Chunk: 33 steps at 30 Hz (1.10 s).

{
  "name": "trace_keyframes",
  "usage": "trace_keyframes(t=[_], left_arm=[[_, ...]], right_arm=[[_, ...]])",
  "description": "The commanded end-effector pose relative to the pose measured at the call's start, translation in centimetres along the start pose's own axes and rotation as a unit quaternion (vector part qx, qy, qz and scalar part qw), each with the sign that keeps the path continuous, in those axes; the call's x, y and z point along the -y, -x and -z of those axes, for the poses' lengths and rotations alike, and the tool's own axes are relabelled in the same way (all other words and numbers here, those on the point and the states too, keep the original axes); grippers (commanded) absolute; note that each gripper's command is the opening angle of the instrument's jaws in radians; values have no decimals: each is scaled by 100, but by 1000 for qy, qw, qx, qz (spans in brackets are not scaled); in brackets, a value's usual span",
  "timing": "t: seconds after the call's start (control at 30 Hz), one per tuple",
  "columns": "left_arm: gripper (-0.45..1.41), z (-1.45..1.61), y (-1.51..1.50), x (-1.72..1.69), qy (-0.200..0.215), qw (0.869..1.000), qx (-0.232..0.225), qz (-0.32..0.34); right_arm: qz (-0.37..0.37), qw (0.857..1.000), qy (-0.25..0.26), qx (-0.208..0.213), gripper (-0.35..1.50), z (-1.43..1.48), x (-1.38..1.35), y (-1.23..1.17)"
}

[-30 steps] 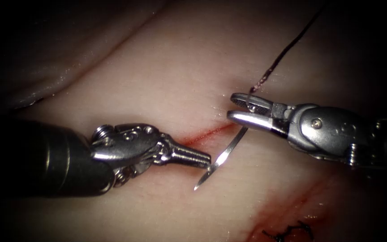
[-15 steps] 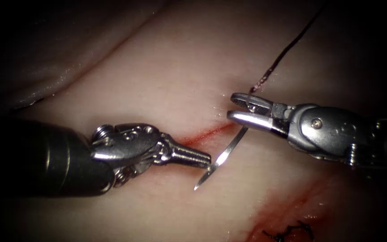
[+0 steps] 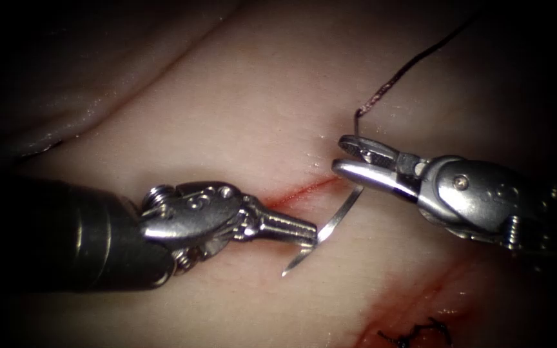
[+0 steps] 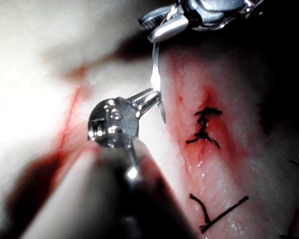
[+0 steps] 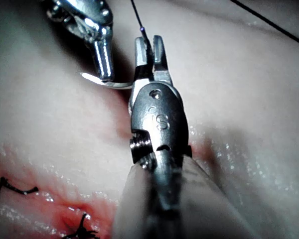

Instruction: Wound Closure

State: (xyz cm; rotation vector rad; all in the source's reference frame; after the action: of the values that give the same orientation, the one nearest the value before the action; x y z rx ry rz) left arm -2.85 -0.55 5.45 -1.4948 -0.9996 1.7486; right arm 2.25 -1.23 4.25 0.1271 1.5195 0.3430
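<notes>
The curved needle [image 3: 336, 219] hangs just above the tissue [image 3: 240, 116], below the right end of the red cut [image 3: 298, 190], and is not in the tissue. My right tool [image 3: 343, 156] is open around it near the tail, where the dark thread [image 3: 394, 80] leaves upward and to the right. My left tool [image 3: 311, 233] is shut on the needle's shaft a short way behind the point, which sticks out down and to the left. The left wrist view shows the left tool [image 4: 153, 94] meeting the needle [image 4: 154, 69]. The right wrist view shows the right tool [image 5: 149, 47] and the needle [image 5: 114, 83].
Finished dark stitches [image 3: 414, 335] sit in red fluid [image 3: 420, 290] at the lower right of the endoscope view. They show again as knots [image 4: 204, 129] in the left wrist view. A fold of tissue rises at the upper left.
My left tool has slid right onto the needle's shaft. My right tool has shifted slightly right and down with the needle, and the thread above it now bends into a small hook.
</notes>
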Motion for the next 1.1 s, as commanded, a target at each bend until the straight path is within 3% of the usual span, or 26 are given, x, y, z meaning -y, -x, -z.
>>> trace_keyframes(t=[0.03,0.13,0.2,0.27,0.33,0.37,0.47,0.57,1.1], left_arm=[[-23,-5,5,4,0,1000,0,2],[-6,-4,5,4,-1,1000,0,11],[21,-4,3,4,-3,1000,-1,25],[29,-4,3,4,-3,1000,-1,31],[53,-3,1,5,-4,999,-2,44],[53,-3,1,5,-4,999,-2,44],[76,-3,0,5,-4,999,-2,53],[84,-3,0,4,-4,998,-3,63],[83,-16,2,6,5,996,-2,85]], right_arm=[[8,1000,-3,-3,-35,-7,2,4],[11,1000,-9,-8,-35,-7,2,5],[22,1000,-17,-14,-35,-8,2,5],[25,999,-17,-14,-35,-9,2,5],[36,999,-24,-20,-35,-10,2,5],[36,999,-24,-20,-35,-10,2,5],[47,998,-31,-25,-35,-10,2,5],[61,997,-39,-33,-35,-10,2,5],[104,989,-75,-72,-35,-24,8,4]])
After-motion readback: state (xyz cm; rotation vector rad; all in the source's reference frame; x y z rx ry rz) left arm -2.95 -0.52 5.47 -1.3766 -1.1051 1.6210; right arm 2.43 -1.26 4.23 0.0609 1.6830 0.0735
